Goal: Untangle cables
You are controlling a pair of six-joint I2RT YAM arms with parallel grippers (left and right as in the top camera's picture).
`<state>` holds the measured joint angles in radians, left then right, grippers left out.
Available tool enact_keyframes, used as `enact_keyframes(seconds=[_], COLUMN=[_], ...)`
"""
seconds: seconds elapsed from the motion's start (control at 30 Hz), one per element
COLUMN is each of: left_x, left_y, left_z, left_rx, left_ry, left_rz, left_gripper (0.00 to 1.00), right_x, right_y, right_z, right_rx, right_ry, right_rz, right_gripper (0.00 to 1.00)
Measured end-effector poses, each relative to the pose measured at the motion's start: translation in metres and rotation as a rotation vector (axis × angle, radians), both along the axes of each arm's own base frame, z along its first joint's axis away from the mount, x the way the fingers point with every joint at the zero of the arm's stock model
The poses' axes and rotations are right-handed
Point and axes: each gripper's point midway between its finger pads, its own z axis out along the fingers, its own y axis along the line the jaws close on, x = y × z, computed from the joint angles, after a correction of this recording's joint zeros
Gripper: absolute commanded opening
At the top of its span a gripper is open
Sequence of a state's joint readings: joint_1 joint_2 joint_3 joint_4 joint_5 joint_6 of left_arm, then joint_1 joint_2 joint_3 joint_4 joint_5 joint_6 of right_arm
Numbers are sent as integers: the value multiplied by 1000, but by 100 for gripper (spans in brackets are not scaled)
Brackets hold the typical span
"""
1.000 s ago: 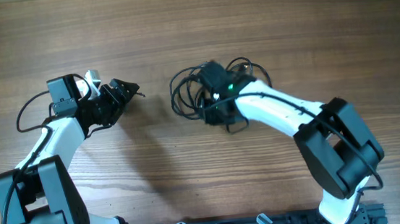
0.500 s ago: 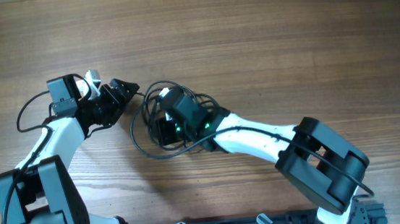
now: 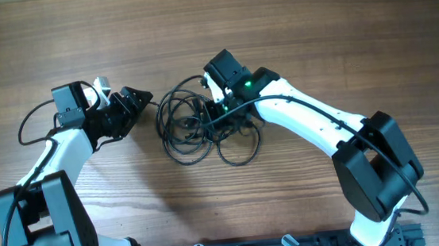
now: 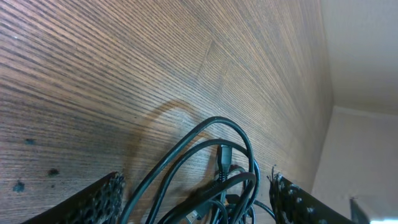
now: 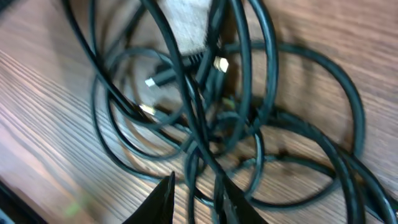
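The cables [image 3: 188,134] lie in one messy bunch of loops in the middle of the wooden worktop [image 3: 290,13]. The cords are thin and black, and they cross over each other many times. Some small plugs [image 5: 219,63] with shiny tips sit in the middle of the bunch. The left gripper [image 3: 142,99] is just beside the left side of the bunch and points at it. Its two fingers [image 4: 99,199] are spread wide apart and hold nothing. The right gripper [image 5: 194,196] is low over the right side of the bunch. Its fingers are close together, and a cord seems to run between them. The picture is blurry there, so I cannot tell if it is pinching the cord or not.
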<state>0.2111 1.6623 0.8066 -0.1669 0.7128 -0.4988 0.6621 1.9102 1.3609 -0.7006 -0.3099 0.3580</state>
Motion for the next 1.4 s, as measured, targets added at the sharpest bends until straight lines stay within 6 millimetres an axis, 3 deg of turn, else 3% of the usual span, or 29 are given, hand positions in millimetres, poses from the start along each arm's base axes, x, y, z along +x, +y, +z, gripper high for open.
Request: enact_keyframes(seconds=[0.27,0.47,0.83,0.97,1.1,1.33,1.4], left_x=[0,1,3,3,5,5,5], left_y=[-24,-43,-40,-40,-40,-40,-41], left_z=[-7,-13,-20,-20,-18,-18,-17], left_rx=[73,132,164,164,161,157,148], left_ry=[4,-6,4,6,-5,-5,-4], left_rz=[-52,-90,-78,-74,-68,-70,-72], left_gripper=[74,74,73,73,73,71,71], right_x=[-10,-13,-33,-25,-15,-26,-25], right_y=[-4,14,38,28,22,6,9], right_z=[-7,-5,-9,-29,-33,-44,-47], right_rx=[-26,9,-8,-102,-142,-211,-205], right_ry=[6,-29,-45,-70,-113,-40,-40], right_rz=[53,88,113,70,44,-9,-8], right_gripper=[24,25,25,25,24,24,19])
